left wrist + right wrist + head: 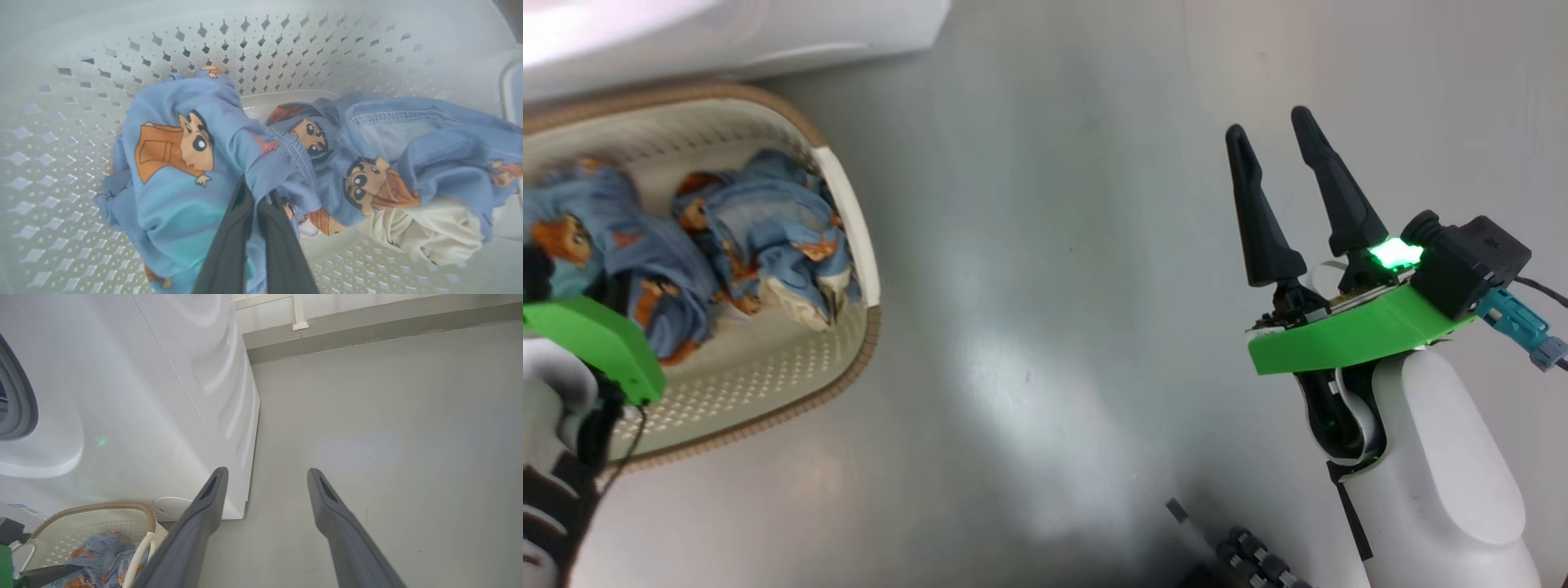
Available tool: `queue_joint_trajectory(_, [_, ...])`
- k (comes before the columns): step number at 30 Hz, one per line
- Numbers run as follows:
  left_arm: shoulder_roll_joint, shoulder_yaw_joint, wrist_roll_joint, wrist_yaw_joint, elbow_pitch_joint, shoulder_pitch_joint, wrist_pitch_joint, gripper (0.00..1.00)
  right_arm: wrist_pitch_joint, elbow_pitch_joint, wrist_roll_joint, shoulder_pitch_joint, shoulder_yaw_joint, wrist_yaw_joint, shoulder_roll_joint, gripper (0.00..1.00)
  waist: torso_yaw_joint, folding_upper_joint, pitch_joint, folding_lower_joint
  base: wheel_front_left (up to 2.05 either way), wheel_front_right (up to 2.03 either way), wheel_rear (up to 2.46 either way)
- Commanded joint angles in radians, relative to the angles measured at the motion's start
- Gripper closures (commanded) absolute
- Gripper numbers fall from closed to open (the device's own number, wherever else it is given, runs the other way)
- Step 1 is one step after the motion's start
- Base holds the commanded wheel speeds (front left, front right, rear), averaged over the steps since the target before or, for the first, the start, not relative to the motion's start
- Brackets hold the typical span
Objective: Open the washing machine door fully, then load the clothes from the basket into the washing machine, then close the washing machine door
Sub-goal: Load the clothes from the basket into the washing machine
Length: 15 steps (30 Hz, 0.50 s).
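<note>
The cream basket [854, 245] with a brown rim sits on the floor at the left, below the white washing machine [727, 33]. In it lie the clothes [760, 229], light blue pieces with orange cartoon prints and a cream cloth [433, 230]. My left gripper [257, 196] is down in the basket, its two dark fingers shut on a fold of the blue clothes [192, 163]. My right gripper [1270, 131] hangs open over bare floor at the right, holding nothing. The washing machine [135, 396] and the basket [98, 531] also appear in the right wrist view. The edge of the machine's round door is in view there.
Grey floor [1054, 286] stretches between the basket and my right arm. A wall base [367, 330] runs behind the machine. Part of my wheeled base [1250, 559] shows at the bottom.
</note>
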Motion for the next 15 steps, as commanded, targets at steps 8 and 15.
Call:
queue_joint_trajectory(8, [0.015,0.16,0.033,-0.001,-0.098,0.09,-0.025,1.0,-0.007,0.021,-0.03,0.076,-0.022,0.002,0.007,0.0,0.074,0.0,-0.159,0.0,0.0,0.0,0.0])
queue_joint_trajectory(15, [-0.021,0.409,0.21,-0.001,-0.251,0.246,-0.025,1.0,-0.007,0.05,-0.058,0.135,-0.043,0.002,0.007,0.0,0.109,0.0,-0.293,0.0,0.0,0.0,0.0])
